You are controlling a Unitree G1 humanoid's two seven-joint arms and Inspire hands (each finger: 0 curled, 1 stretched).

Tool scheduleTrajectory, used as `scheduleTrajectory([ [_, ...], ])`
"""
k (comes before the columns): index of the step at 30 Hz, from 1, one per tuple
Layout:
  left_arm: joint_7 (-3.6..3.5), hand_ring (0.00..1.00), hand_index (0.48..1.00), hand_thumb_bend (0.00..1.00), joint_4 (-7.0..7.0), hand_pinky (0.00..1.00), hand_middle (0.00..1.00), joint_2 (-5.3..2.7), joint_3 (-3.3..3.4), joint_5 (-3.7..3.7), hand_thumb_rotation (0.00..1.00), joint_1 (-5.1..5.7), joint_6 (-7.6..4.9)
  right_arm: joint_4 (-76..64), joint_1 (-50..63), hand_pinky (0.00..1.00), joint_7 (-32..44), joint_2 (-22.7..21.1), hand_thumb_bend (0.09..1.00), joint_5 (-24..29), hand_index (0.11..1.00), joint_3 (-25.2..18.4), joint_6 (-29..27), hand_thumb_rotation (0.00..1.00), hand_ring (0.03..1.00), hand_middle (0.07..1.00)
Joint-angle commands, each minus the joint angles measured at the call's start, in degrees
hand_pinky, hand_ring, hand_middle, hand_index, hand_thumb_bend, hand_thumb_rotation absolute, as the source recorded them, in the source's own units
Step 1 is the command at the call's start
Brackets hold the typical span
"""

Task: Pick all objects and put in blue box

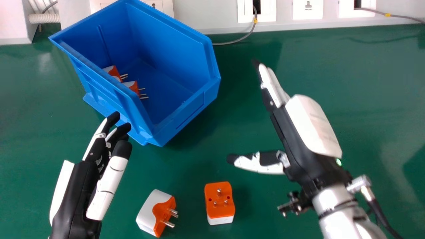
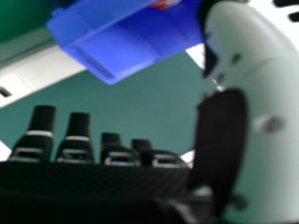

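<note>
In the head view my left hand [image 1: 79,179] is at the lower left, open, just left of an orange-and-white plug adapter [image 1: 156,212] lying on its side. My right hand [image 1: 282,129] is open and empty at the right, thumb pointing left. Below its thumb stands a second adapter [image 1: 219,200], pins up. The blue box [image 1: 186,113] at upper left holds two more adapters [image 1: 132,85]. The right hand view shows my right hand [image 2: 77,140] with straight fingers and the blue box [image 2: 117,46] beyond.
A green table [image 1: 365,99] lies under everything. White wall sockets [image 1: 307,9] line the back, with a grey cable [image 1: 235,40] reaching the table behind the box. White trunking with a corrugated hose [image 1: 44,18] stands at the back left.
</note>
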Motion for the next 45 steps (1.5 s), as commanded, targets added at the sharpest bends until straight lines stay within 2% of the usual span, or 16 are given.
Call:
scheduleTrajectory([
  [1, -0.31, 0.90, 0.933, 0.76, -0.14, 0.86, 0.90, 0.57, 0.45, -0.76, 0.91, -0.66, -2.00, -1.4, 2.3, 0.88, -1.4, -0.2, 0.455, 1.0, 0.999, -0.9, -2.9, 0.06, 0.936, 1.000],
  [4, -0.44, 0.90, 0.935, 0.76, 0.38, 0.87, 0.90, 0.41, 0.42, -0.82, 0.91, -0.82, -2.48, -0.8, 5.5, 0.89, -2.0, -0.3, 0.451, 1.5, 1.000, -1.1, -5.2, 0.07, 0.942, 1.000],
  [7, -0.63, 0.90, 0.936, 0.76, 1.04, 0.87, 0.90, 0.27, 0.05, -0.74, 0.91, -0.81, -3.00, -0.3, 8.5, 0.90, -2.7, -0.7, 0.452, 0.7, 1.000, -1.1, -7.1, 0.09, 0.944, 1.000],
  [11, -1.49, 0.91, 0.941, 0.77, 3.15, 0.88, 0.91, 0.84, 0.01, -1.17, 0.91, -2.17, -3.50, 0.7, 10.8, 0.89, -3.2, -0.6, 0.481, -0.8, 0.988, -0.7, -7.6, 0.26, 0.943, 1.000],
  [14, -2.46, 0.92, 0.943, 0.77, 4.18, 0.89, 0.91, 1.45, 0.27, -1.67, 0.92, -3.32, -3.23, 1.7, 11.2, 0.87, -3.0, -0.2, 0.492, -1.7, 0.977, -0.5, -7.1, 0.31, 0.938, 0.996],
  [17, -3.28, 0.92, 0.944, 0.77, 3.84, 0.89, 0.92, 2.01, 0.32, -2.36, 0.92, -3.83, -2.48, 2.4, 10.9, 0.86, -2.0, -0.4, 0.526, -1.7, 0.961, -0.3, -6.9, 0.37, 0.933, 0.989],
  [22, -4.15, 0.92, 0.944, 0.77, 3.24, 0.89, 0.92, 2.74, 0.89, -3.21, 0.92, -3.48, -2.08, 2.6, 10.0, 0.85, 1.3, -1.6, 0.562, -0.9, 0.951, 0.0, -7.0, 0.43, 0.932, 0.985],
  [25, -4.17, 0.92, 0.943, 0.77, 3.39, 0.89, 0.92, 2.81, 1.18, -3.46, 0.92, -3.24, -2.43, 2.8, 9.6, 0.86, 3.7, -2.6, 0.598, -0.2, 0.949, -0.1, -7.1, 0.48, 0.937, 0.985],
  [28, -3.68, 0.92, 0.940, 0.77, 3.29, 0.89, 0.92, 2.56, 1.30, -3.38, 0.91, -3.13, -2.58, 4.3, 8.3, 0.86, 5.9, -3.3, 0.634, 0.5, 0.946, 0.1, -7.3, 0.53, 0.942, 0.986],
  [31, -3.00, 0.92, 0.939, 0.77, 2.94, 0.89, 0.92, 2.16, 1.15, -3.03, 0.91, -3.25, -2.37, 6.9, 6.5, 0.87, 7.4, -3.7, 0.647, 1.3, 0.947, 0.3, -8.0, 0.53, 0.943, 0.987],
  [36, -2.42, 0.91, 0.938, 0.76, 2.21, 0.88, 0.92, 1.99, 1.15, -3.43, 0.90, -3.40, -1.74, 10.3, 4.0, 0.87, 8.6, -4.1, 0.685, 1.4, 0.951, 0.7, -9.1, 0.52, 0.945, 0.986],
  [40, -2.16, 0.91, 0.938, 0.76, 2.28, 0.88, 0.92, 2.07, 1.49, -3.70, 0.90, -3.96, -1.74, 12.9, 1.7, 0.87, 9.1, -4.9, 0.706, 0.6, 0.950, 1.0, -10.1, 0.52, 0.944, 0.984],
  [45, -2.02, 0.91, 0.937, 0.75, 1.68, 0.88, 0.92, 2.21, 1.73, -3.64, 0.90, -4.29, -1.49, 15.1, -0.9, 0.87, 10.0, -5.0, 0.735, 0.0, 0.944, 1.7, -9.5, 0.51, 0.943, 0.980],
])
